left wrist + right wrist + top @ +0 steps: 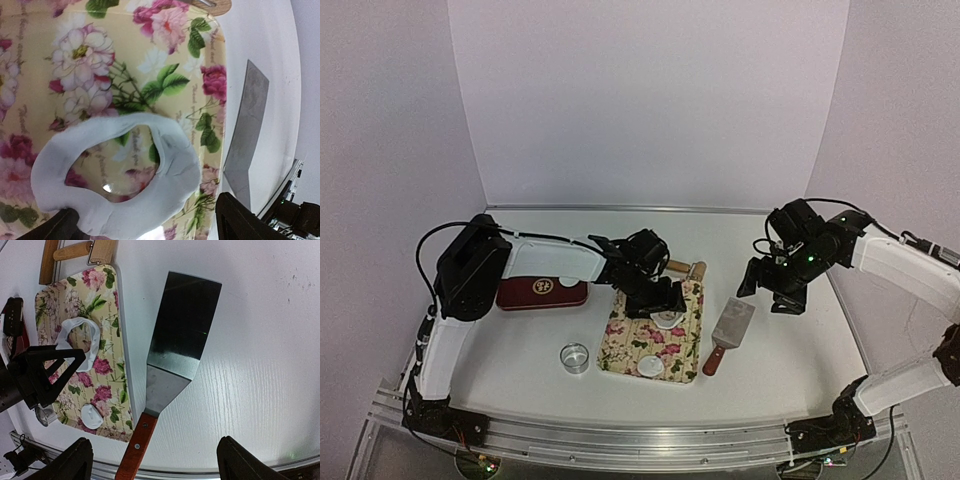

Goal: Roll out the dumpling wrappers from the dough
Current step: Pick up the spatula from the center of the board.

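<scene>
The dough (pixel 175 165), a soft white sheet with a round hole cut out of it, is lying on the far half of the flowered tray (pixel 100 60); one finished dumpling wrapper (pixel 651 367), a small neat disc, is sitting on the near end of the same tray, apart from the dough. The left gripper (pixel 150 225) is hovering low over the leftover ring, jaws spread wide to either side of it and gripping nothing; whether a finger is touching the dough edge cannot be told. The right gripper (pixel 160 460) is hanging above the table with its jaws likewise wide apart and empty, looking down on the spatula (pixel 185 330) lying just beside the tray. A rolling pin (pixel 685 268) is resting at the tray's far edge, a metal ring cutter (pixel 575 357) is standing to the tray's left, and a red case (pixel 542 293) is lying beyond it.

Likely hazards: the thin ring is liable to stretch or tear where it is narrowest if pinched on one side only; soft dough may be clinging to the fingers or to the tray, dragging the tray along and disturbing the finished disc.
</scene>
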### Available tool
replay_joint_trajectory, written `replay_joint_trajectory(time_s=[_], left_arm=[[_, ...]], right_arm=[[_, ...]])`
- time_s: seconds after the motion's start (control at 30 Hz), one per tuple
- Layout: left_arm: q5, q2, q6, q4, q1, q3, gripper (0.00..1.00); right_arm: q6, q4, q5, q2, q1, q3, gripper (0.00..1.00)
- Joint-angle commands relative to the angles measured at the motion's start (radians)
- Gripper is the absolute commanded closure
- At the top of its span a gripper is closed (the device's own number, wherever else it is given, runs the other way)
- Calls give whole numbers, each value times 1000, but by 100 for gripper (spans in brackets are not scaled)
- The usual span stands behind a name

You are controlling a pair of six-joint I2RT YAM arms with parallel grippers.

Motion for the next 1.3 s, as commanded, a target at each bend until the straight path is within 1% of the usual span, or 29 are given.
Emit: replay_joint_trajectory(time_s=[0.0,0.1,0.2,0.27,0.43,0.67,0.77,0.87,1.0,1.07,1.13,1.23,1.27], left_arm=[[-48,-149,29,-155,-21,-32,12],[-73,-172,9,-247,-54,-21,11],[-84,-182,-21,-295,-93,-5,10],[-72,-182,-27,-281,-129,13,10],[21,-134,-52,-223,-194,82,10],[54,-48,-45,-215,-244,201,10],[48,20,-26,-288,-261,290,10],[12,80,-9,-392,-278,374,9],[-35,140,4,-490,-289,462,10],[-51,164,7,-530,-292,501,11],[-54,180,11,-554,-296,525,15],[-51,188,17,-562,-307,539,25],[-50,189,17,-563,-310,540,30]], right_arm=[[-25,4,8,-10,2,9,18],[-49,5,4,-4,1,19,18],[-68,5,-2,-2,1,23,18],[-75,5,-4,-5,1,23,18],[-88,2,-11,-25,2,15,18],[-102,0,-15,-69,1,-17,18],[-97,-2,-4,-89,1,-27,18],[-96,-8,22,-107,1,-24,17],[-100,-14,43,-112,1,-11,17],[-100,-16,44,-111,2,-7,17],[-103,-15,45,-109,1,-6,17],[-109,-15,47,-109,1,-7,17],[-112,-15,47,-108,1,-8,17]])
